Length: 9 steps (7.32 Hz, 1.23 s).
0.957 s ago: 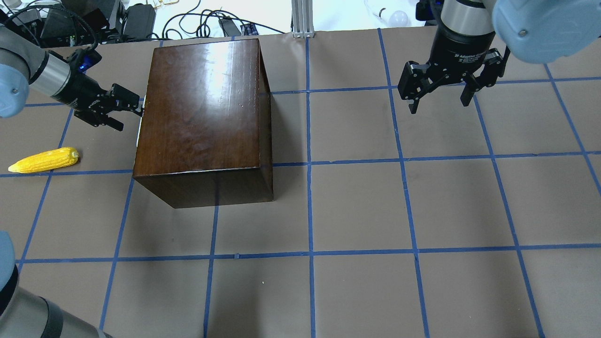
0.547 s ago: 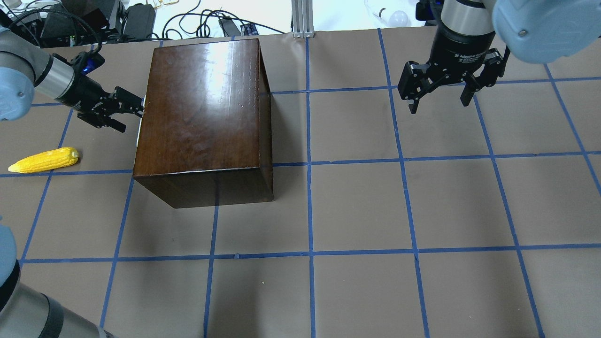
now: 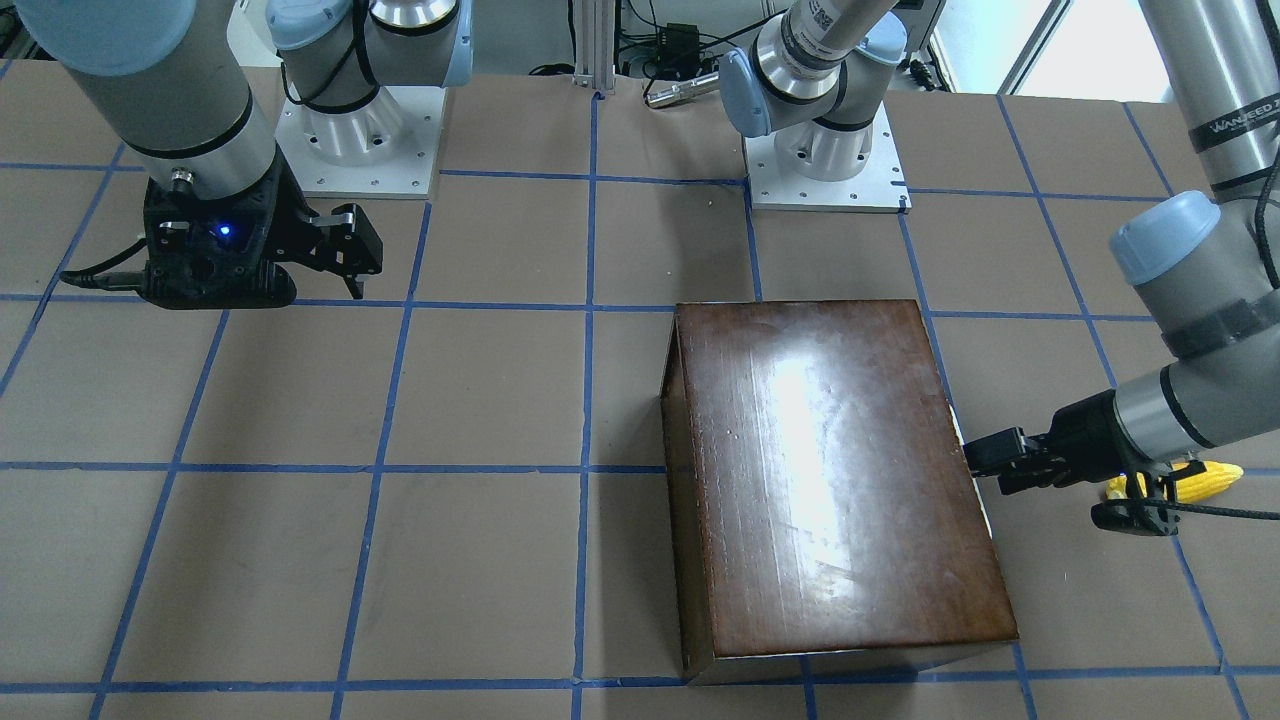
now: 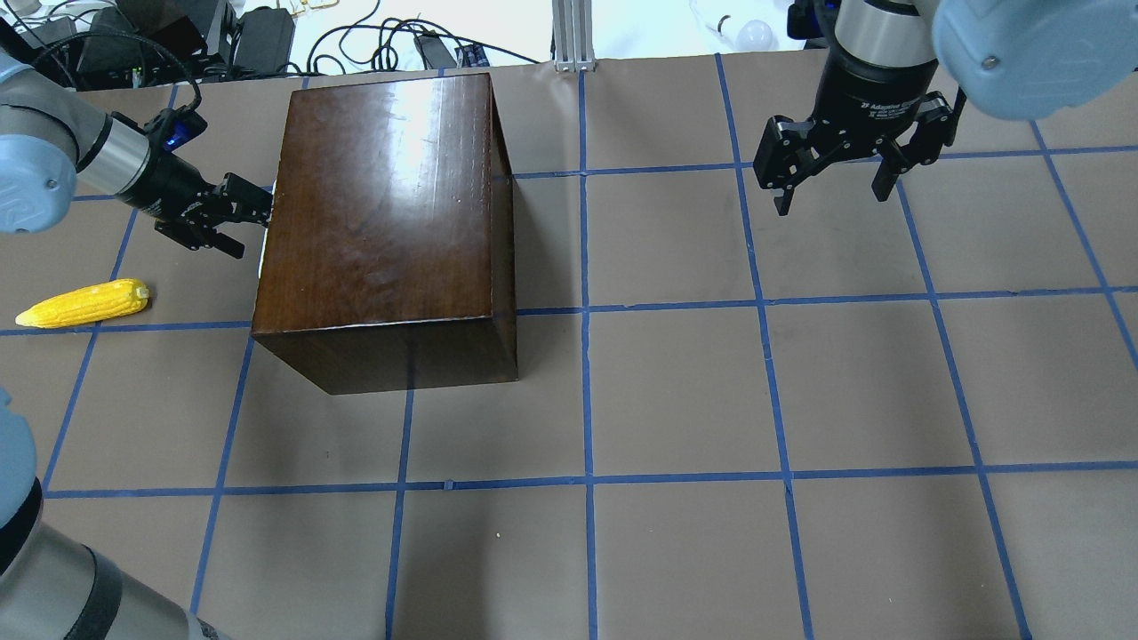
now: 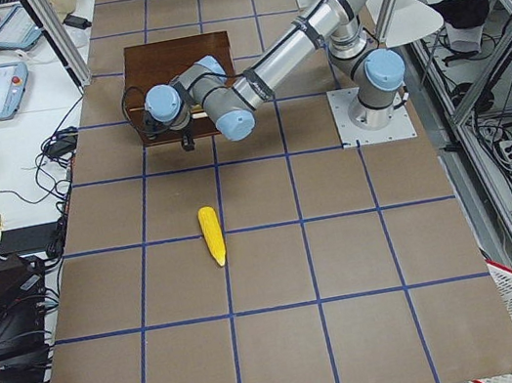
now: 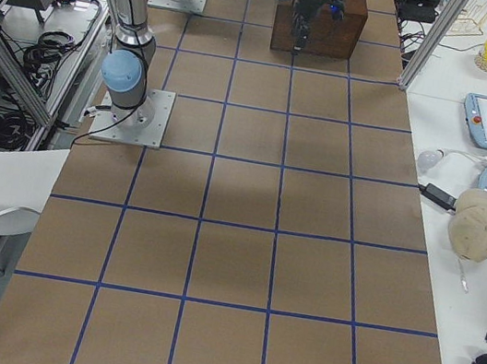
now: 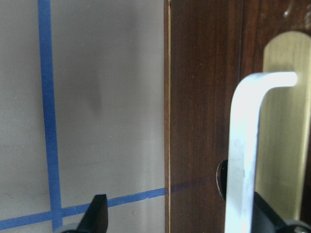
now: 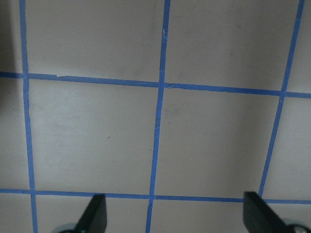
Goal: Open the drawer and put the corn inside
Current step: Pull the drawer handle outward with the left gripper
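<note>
The glossy dark-brown box (image 4: 382, 204) stands at the back left of the table. Its drawer is shut; the dark front panel (image 7: 204, 97) carries a bent silver handle (image 7: 243, 145) on a brass plate (image 7: 286, 121). My left gripper (image 4: 253, 222) is open at the box's left face, its fingers on either side of the handle. The yellow corn (image 4: 84, 303) lies on the table left of the box, near the left arm (image 3: 1205, 480). My right gripper (image 4: 831, 191) hangs open and empty over the back right of the table.
Cables and electronics (image 4: 178, 36) lie beyond the table's far edge, with an aluminium post (image 4: 573, 36) behind the box. The arm bases (image 3: 825, 160) are bolted on the robot's side. Blue tape lines grid the brown table.
My left gripper has moved down a little at the box's left face, and now straddles the handle. The corn, the box and the right arm have not moved.
</note>
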### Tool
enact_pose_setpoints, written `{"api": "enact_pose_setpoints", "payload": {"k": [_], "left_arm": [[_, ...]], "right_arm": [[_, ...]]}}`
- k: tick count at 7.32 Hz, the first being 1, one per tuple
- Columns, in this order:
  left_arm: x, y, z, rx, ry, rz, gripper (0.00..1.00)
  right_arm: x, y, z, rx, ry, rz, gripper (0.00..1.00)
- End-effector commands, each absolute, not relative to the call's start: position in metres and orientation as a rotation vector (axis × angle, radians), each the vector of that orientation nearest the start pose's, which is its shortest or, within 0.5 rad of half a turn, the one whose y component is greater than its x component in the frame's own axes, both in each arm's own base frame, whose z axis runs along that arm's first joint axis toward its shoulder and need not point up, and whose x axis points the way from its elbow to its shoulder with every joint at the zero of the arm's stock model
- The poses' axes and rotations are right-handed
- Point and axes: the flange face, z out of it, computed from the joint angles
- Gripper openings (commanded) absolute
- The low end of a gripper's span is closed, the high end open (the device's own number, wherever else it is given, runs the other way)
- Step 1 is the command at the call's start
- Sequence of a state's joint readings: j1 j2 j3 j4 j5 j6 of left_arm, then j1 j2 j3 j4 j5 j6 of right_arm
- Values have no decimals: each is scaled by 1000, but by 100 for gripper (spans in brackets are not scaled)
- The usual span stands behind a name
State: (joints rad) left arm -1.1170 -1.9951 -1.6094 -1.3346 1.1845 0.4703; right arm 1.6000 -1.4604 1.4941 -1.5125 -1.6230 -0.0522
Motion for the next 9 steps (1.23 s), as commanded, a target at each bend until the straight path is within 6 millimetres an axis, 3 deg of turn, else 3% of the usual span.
{"api": "enact_pose_setpoints", "payload": {"k": [1,9], "left_arm": [[113,-616,260,-45,3584,56,100],[136,-615,270,-10,3445,42,100]], "right_arm": [[143,-525,463,-133,3186,148,100],[144,-525,463,-136,3186,148,100]]}}
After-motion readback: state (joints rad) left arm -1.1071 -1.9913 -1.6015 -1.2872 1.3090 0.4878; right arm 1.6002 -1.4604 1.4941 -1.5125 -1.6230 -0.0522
